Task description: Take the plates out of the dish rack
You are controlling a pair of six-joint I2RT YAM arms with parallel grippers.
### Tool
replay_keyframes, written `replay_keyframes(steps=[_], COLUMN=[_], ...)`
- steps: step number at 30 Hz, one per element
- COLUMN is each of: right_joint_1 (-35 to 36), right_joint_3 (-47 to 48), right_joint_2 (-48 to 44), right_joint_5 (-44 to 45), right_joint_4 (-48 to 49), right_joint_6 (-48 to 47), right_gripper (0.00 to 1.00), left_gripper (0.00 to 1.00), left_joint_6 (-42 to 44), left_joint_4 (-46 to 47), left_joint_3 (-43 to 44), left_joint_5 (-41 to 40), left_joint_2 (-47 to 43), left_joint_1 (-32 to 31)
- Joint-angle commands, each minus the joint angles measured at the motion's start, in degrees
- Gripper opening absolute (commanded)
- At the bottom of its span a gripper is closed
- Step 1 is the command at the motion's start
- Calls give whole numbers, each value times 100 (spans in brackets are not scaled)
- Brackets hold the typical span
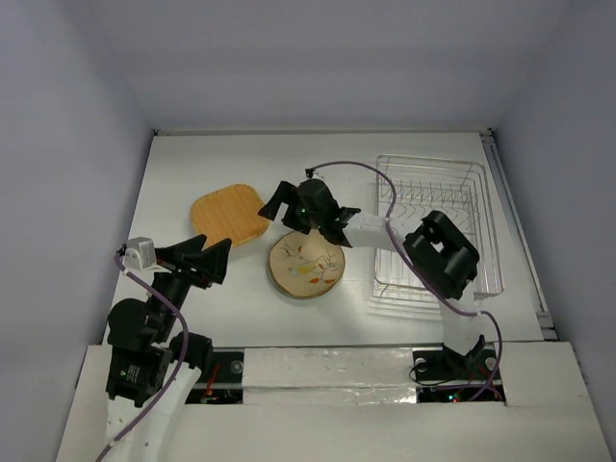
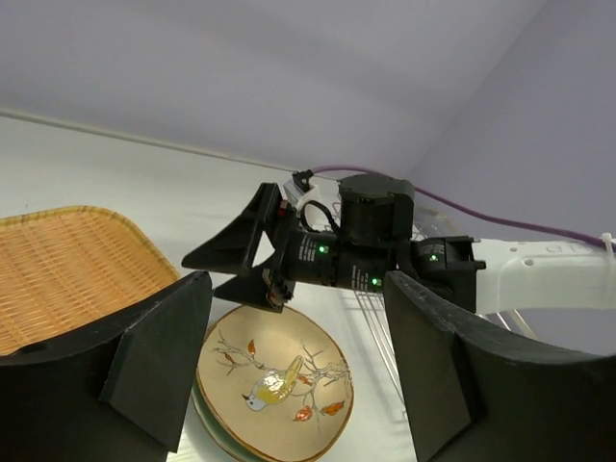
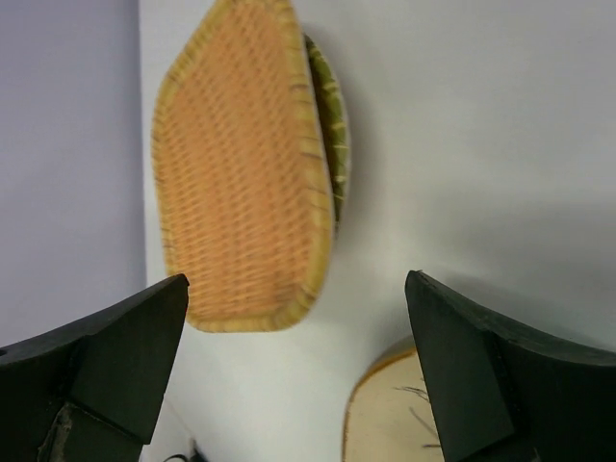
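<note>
Right gripper [image 1: 277, 205], jaws spread and empty, hangs between the orange woven plate [image 1: 229, 214] and the cream floral plate [image 1: 306, 265] at mid-counter. Left gripper [image 1: 210, 260], likewise spread, hovers toward the near-left corner. The dish rack [image 1: 433, 188] lines the right edge.

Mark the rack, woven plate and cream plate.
rack [image 1: 428, 183], top view, bare back wires.
woven plate [image 1: 229, 214], top view, its centre.
cream plate [image 1: 306, 267], top view, its centre.

The right arm [image 1: 377, 232] reaches across toward ten o'clock, the right gripper [image 1: 273, 203] spread wide. The left gripper [image 1: 219, 258] points toward three o'clock, fingers apart.
</note>
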Motion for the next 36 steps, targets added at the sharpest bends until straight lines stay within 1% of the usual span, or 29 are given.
replay_keyframes(steps=[1, 2, 3, 4, 6, 7, 8, 9, 10, 11, 12, 13, 14, 16, 17, 19, 20, 21, 22, 23, 24, 25, 27, 28, 29, 31, 36], right_joint_1=[118, 118, 118, 118, 118, 118, 118, 118, 118, 118, 118, 118, 118, 118, 118, 118, 118, 118, 118, 118, 118, 118, 118, 118, 118, 118, 118], right_joint_3=[-244, -323, -411, -612, -824, -1051, -1184, -1325, -1587, -1694, -1791, -1896, -2097, -2301, -2415, -2757, -2872, -3038, -3109, -3180, -3233, -3346, -3444, -3496, -3575, -3620, -3839], right_joint_2=[-466, -562, -816, -975, -1352, -1789, -2037, -2310, -2843, -3127, -3399, -3959, -4260, -4875, -5523, -6220, -6928, -7283, -7626, -7960, -8573, -8857, -9367, -9761, -9905, -10203, -10398], right_joint_5=[392, 419, 436, 584, 778, 866, 1050, 1156, 1340, 1420, 1517, 1570, 1675, 1851, 2008, 2211, 2499, 2676, 3078, 3300, 3458, 3773, 4004, 4118, 4319, 4444, 4506], right_joint_4=[-114, -70, -17, 18, -8, -51, -61, -78, -122, -174, -236, -341, -385, -683, -763, -1104, -1193, -1447, -1806, -1975, -2133, -2422, -2652, -2836, -2934, -3118, -3137], right_joint_6=[-298, -359, -395, -499, -649, -728, -886, -974, -1201, -1317, -1440, -1598, -1860, -2064, -2282, -2468, -2608, -2645, -2671, -2654, -2645, -2602, -2531, -2487, -2400, -2364, -2399], right_gripper=[100, 99, 96, 84, 70, 61, 32, 20, 1, 0, 0, 0, 0, 0, 0, 0, 0, 0, 3, 11, 18, 37, 58, 66, 76, 80, 80], left_gripper=[69, 72, 73, 75, 81, 84, 89, 91, 93, 97, 98, 99, 99, 99, 99, 99, 99, 99, 99, 99, 99, 99, 99, 99, 99, 99, 99], left_joint_6=[-4, -4, -13, -13, -13, -13, -13, -13, -22, -22, -22, -22, -30, -30, -31, -31, -39, -39, -39, -31, -39, -22, 31, 40, 57, 101, 93], left_joint_4=[202, 202, 193, 193, 184, 176, 184, 193, 185, 193, 185, 184, 176, 141, 140, 123, 123, 97, 62, 44, 35, 44, 114, 132, 123, 105, 132], left_joint_3=[94, 94, 103, 94, 103, 85, 85, 85, 94, 94, 94, 103, 112, 120, 129, 138, 147, 155, 199, 217, 243, 270, 305, 340, 418, 524, 446], left_joint_5=[56, 56, 56, 38, 21, 20, 47, 38, 47, 38, 38, 38, 38, 3, -23, -85, -146, -190, -251, -356, -401, -428, -445, -454, -489, -515, -525], left_joint_2=[116, 125, 134, 142, 178, 221, 230, 257, 257, 257, 257, 248, 239, 204, 195, 178, 178, 186, 230, 248, 274, 283, 336, 371, 415, 511, 678], left_joint_1=[79, 79, 79, 79, 79, 79, 79, 79, 79, 79, 79, 79, 79, 79, 79, 79, 79, 79, 79, 79, 79, 79, 79, 79, 79, 79, 79])
